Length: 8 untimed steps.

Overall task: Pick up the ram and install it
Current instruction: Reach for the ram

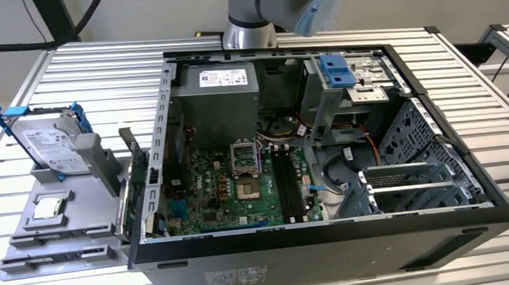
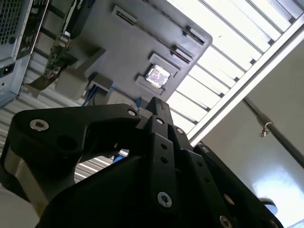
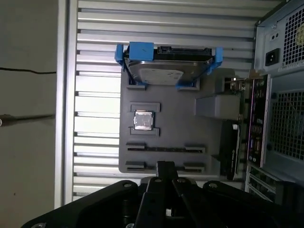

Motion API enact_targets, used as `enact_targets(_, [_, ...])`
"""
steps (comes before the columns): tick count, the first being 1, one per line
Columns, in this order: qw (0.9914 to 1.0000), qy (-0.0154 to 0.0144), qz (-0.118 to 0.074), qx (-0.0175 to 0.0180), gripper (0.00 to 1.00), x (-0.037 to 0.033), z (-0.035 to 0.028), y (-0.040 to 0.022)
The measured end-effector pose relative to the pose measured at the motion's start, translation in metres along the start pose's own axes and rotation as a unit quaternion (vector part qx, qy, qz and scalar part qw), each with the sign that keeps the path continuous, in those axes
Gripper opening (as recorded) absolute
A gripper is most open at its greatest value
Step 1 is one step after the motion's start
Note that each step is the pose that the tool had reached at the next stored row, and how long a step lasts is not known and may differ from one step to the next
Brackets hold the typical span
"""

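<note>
Covering grey tray point(image 3: 183, 124) edge: gripper point(image 3: 165, 167)

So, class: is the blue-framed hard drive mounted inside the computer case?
No, in the exterior view the hard drive stands on the grey tray outside the computer case.

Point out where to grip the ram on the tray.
Take the thin dark blue-green ram stick mid-length across its flat faces, coming from above: it seems to stand on its long edge in the grey plastic tray, close beside the black computer case.
</note>
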<state>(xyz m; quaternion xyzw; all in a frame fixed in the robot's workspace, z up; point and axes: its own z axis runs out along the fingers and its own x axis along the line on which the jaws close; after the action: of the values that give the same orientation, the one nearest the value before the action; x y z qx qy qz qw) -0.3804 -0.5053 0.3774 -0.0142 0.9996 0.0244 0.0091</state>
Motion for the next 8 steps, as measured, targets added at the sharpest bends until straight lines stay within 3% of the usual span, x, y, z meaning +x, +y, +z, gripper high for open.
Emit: enact_targets(8, [0.99995, 0.0005, 0.01, 0.0001, 0.0, 0.0006, 0.002, -0.0205])
